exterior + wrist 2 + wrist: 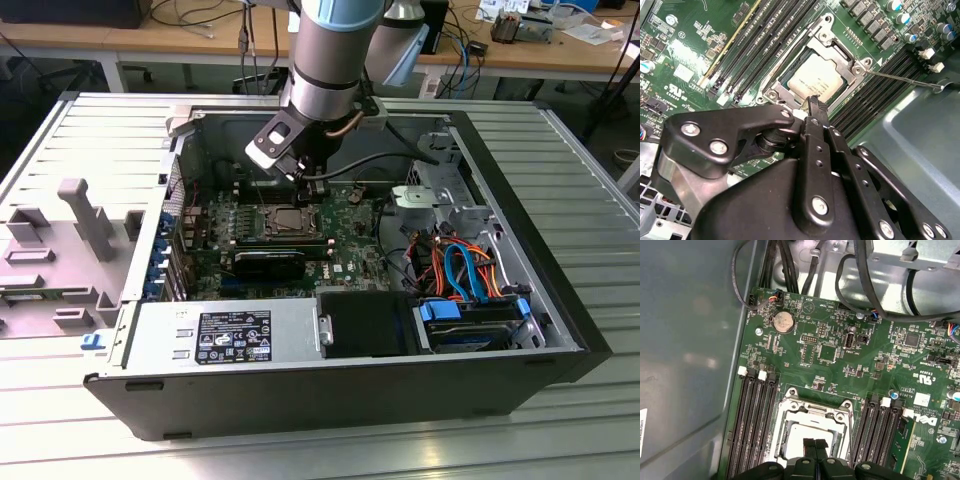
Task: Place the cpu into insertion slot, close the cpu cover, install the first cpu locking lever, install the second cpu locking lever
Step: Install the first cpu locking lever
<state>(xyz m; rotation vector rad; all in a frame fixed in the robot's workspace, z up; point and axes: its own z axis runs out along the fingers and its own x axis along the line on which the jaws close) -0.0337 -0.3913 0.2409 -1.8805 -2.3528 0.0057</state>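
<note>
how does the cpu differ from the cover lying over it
The cpu is a solid, pale grey square; the cover is a shinier silvery frame with an open middle. The cover is the bigger of the two: its frame runs around the cpu, which shows through the cut-out. Both are square, metallic and lie flat.

The arm (325,55) was a grey metal tube with a pale blue joint cap (345,12); a white-and-black box (275,140) sat at its wrist. The gripper (815,102) was black, studded with silver screws (820,203).
</note>
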